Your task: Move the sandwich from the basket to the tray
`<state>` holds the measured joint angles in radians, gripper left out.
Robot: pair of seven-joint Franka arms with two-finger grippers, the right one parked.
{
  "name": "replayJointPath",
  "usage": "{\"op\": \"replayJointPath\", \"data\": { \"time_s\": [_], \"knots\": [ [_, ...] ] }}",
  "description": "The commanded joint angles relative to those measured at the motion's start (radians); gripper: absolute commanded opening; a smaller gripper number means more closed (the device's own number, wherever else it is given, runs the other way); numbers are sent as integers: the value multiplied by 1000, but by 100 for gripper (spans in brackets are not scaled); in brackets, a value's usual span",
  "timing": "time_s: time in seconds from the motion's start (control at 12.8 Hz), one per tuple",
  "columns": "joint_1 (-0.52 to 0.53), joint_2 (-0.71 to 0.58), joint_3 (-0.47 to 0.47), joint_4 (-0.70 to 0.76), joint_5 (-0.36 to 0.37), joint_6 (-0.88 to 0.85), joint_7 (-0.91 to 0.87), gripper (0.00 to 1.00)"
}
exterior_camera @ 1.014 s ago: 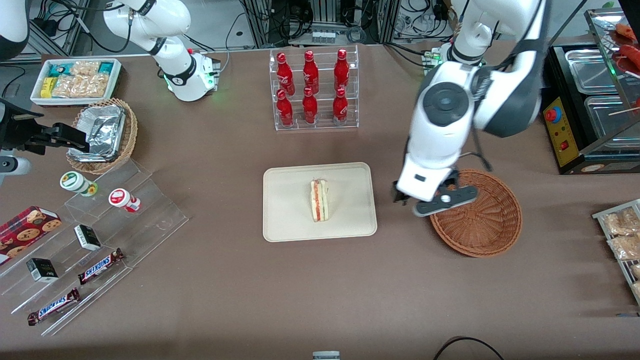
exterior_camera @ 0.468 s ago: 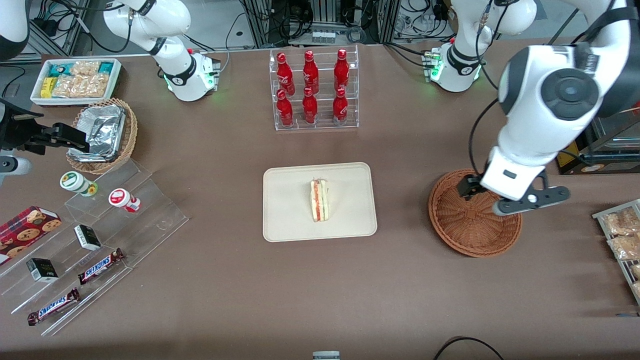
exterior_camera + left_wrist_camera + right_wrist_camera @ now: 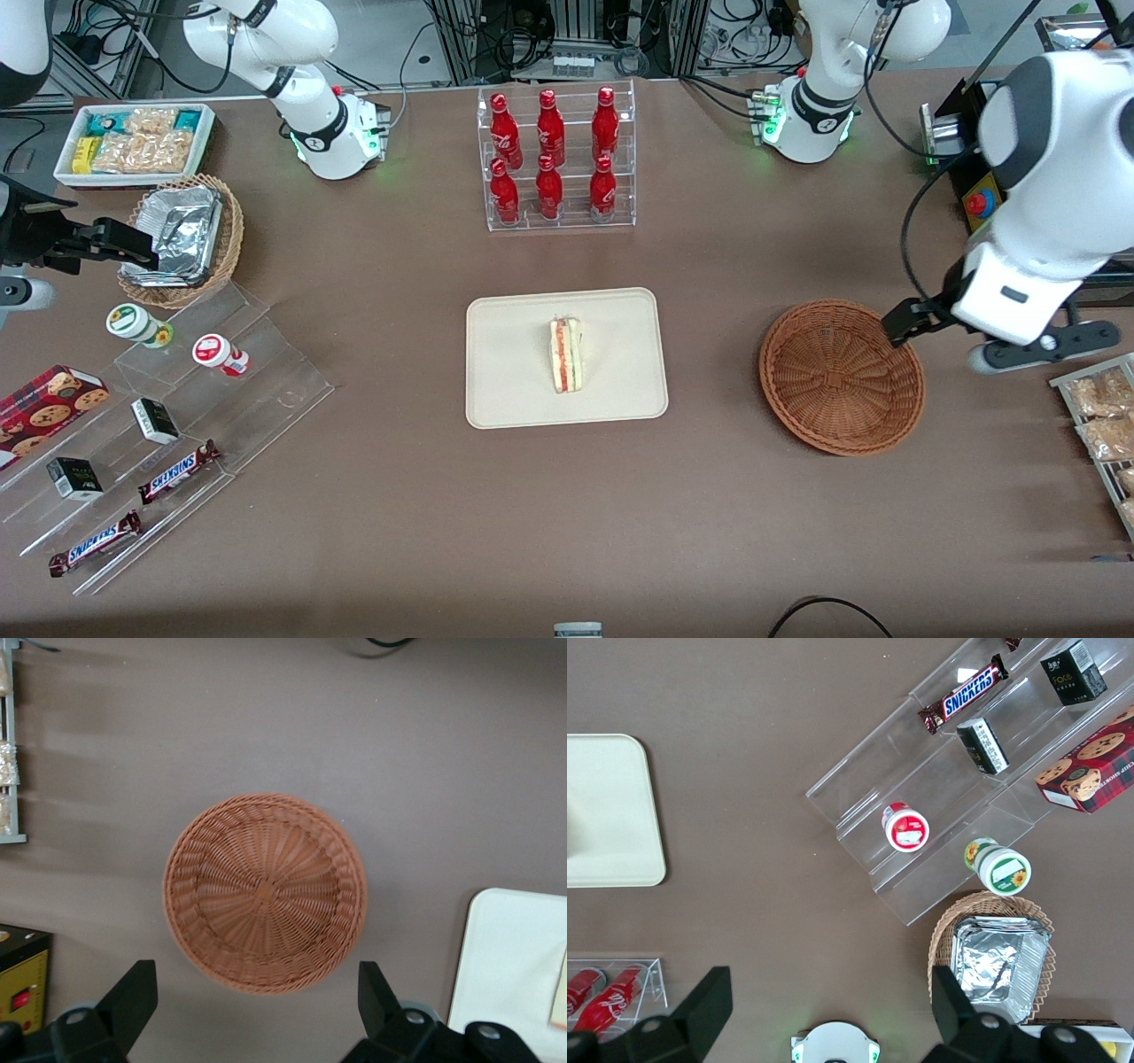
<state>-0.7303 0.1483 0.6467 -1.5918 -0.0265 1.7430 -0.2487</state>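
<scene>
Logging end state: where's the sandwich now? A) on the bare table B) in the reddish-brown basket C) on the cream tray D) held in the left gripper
C: the sandwich lies on the tray; the basket holds nothing, and the gripper is open and holds nothing, above the basket's rim.

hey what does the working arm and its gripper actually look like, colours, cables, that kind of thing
The working left arm has glossy white rounded shells with dark grey joint bands and a black cable looping beside it. Its base glows green. The black two-finger gripper, above the round reddish-brown wicker basket, has wedge-shaped fingers on a grey bar.
</scene>
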Motion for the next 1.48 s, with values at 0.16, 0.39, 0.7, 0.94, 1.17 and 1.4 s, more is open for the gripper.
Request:
{"op": "replayJointPath", "data": {
  "time_s": [0.16, 0.39, 0.7, 0.94, 1.17, 1.4],
  "knots": [
    [-15, -38, 51, -4, -10, -39, 55, 100],
    [-15, -81, 93, 1, -10, -51, 77, 100],
    [346, -84, -240, 12, -21, -56, 129, 100],
    [718, -84, -639, 29, -9, -94, 176, 100],
    [716, -87, -639, 35, -10, -132, 256, 100],
    [715, -113, -648, 50, -20, -173, 275, 100]
  ]
}}
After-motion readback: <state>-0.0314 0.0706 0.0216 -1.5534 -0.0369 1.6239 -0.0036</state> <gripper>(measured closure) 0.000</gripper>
